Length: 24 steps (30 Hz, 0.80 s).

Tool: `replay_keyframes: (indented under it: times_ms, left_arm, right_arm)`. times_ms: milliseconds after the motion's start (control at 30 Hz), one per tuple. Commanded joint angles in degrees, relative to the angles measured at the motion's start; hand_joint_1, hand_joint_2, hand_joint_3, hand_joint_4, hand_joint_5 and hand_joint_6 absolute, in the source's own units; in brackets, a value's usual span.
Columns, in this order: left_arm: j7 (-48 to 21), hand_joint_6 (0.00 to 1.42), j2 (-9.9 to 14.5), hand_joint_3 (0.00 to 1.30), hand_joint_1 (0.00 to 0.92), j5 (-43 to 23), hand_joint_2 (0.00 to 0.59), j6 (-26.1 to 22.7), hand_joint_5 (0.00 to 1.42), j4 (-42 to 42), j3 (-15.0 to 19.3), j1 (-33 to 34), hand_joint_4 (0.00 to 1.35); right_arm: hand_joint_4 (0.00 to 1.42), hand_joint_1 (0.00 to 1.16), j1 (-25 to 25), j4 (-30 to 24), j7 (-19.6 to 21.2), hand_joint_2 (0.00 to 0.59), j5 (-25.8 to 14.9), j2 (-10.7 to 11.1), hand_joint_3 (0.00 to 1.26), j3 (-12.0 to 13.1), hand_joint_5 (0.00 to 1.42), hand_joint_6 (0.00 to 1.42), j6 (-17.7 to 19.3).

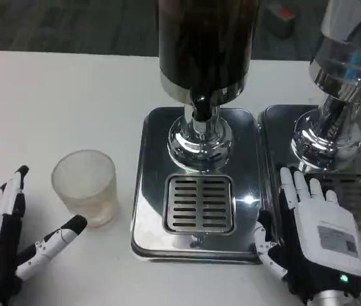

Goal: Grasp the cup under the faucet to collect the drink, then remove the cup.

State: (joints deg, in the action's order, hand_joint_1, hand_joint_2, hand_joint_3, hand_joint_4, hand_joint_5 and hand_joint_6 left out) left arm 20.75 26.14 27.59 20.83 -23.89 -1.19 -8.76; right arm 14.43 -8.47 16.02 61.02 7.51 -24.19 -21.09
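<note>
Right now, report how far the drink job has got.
Nothing looks done. The cup stands empty on the table, left of the drip tray, not under the faucet. The left hand is open beside it; the right hand rests open. Grasping, filling and removing remain.

single head view, mounted high on the robot, looking steeply down and forward at the white table (53,95). close range: dispenser base (196,191) fills centre frame, its tank cropped by the top edge; floor visible beyond the table's far edge
</note>
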Motion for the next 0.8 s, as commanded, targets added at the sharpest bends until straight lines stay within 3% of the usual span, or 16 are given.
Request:
replay_keyframes:
  times_ms: [33, 200, 300, 533, 800]
  left_arm:
    - [1.8, 0.00, -0.2, 0.00, 0.000, 0.6, 0.000, 3.7, 0.00, -5.1, -1.2, 3.8, 0.00]
    - [4.4, 0.00, -0.7, 0.00, 0.000, 0.8, 0.000, 8.0, 0.00, -12.0, -2.5, 7.8, 0.00]
    - [5.1, 0.00, -0.8, 0.00, 0.000, 1.9, 0.000, 8.3, 0.00, -14.0, -4.0, 9.7, 0.00]
    - [5.2, 0.00, -1.1, 0.00, 0.105, 2.8, 0.004, 8.0, 0.00, -17.6, -6.0, 12.9, 0.00]
    - [6.0, 0.00, -1.3, 0.00, 0.122, 2.6, 0.003, 10.7, 0.04, -22.6, -7.4, 16.9, 0.00]
  right_arm:
    - [0.00, 0.34, 0.2, -0.4, 0.5, 0.564, 0.3, -0.3, 0.01, -0.2, 0.00, 0.00, -0.7]
    - [0.00, 0.34, 0.3, -0.4, 0.7, 0.563, 0.1, -0.7, 0.02, -0.3, 0.00, 0.00, -1.0]
    - [0.00, 0.35, 0.5, -0.4, 0.8, 0.563, 0.1, -1.0, 0.02, -0.5, 0.00, 0.00, -1.3]
    - [0.00, 0.35, 0.8, -0.4, 1.2, 0.563, 0.1, -1.5, 0.03, -0.7, 0.00, 0.00, -1.8]
    - [0.00, 0.35, 1.1, -0.7, 1.9, 0.565, 0.5, -2.2, 0.03, -0.9, 0.00, 0.00, -2.7]
